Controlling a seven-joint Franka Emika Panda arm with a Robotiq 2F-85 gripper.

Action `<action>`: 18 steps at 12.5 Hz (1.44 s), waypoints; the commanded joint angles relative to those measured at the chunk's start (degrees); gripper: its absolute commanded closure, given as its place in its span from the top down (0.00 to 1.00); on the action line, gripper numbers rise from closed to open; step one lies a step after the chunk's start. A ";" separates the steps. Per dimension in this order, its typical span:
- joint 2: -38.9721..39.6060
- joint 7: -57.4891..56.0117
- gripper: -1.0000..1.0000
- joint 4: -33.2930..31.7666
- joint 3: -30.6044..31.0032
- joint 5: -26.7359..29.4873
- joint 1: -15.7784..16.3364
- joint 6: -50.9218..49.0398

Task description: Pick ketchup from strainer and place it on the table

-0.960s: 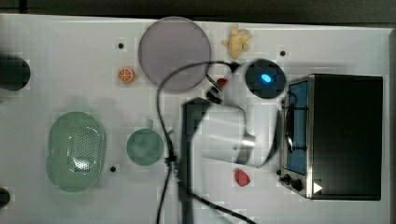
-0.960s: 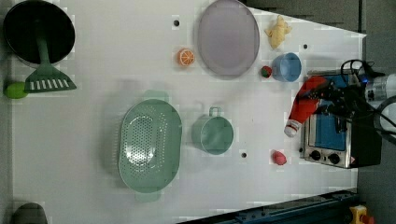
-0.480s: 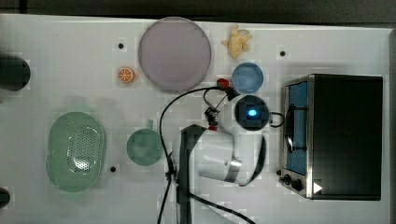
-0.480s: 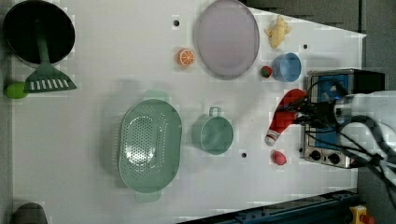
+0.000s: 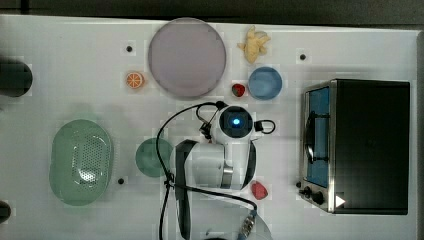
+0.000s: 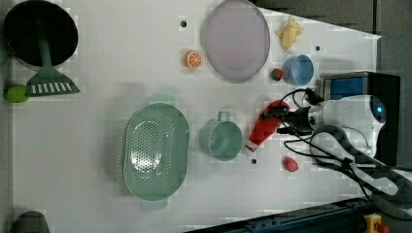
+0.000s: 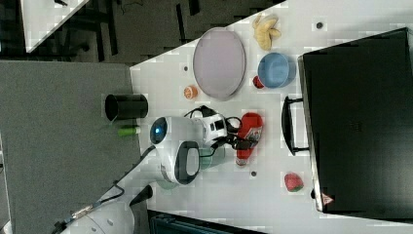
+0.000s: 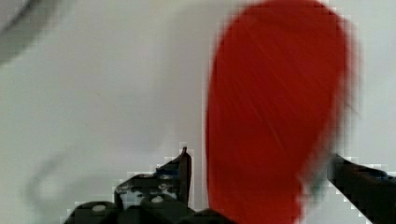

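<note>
Ketchup down on the table
No label readable; gripper fingers now spread, a gap beside the previously carried bottle.

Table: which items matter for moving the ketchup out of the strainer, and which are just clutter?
Job: ketchup, strainer, table, tool.

Clutter: green cup, purple plate, blue bowl, orange slice, strawberries, toaster oven, spatula.
</note>
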 commanded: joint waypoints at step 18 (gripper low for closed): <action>-23.23 16.97 1.00 39.07 0.21 -0.21 -0.66 -56.61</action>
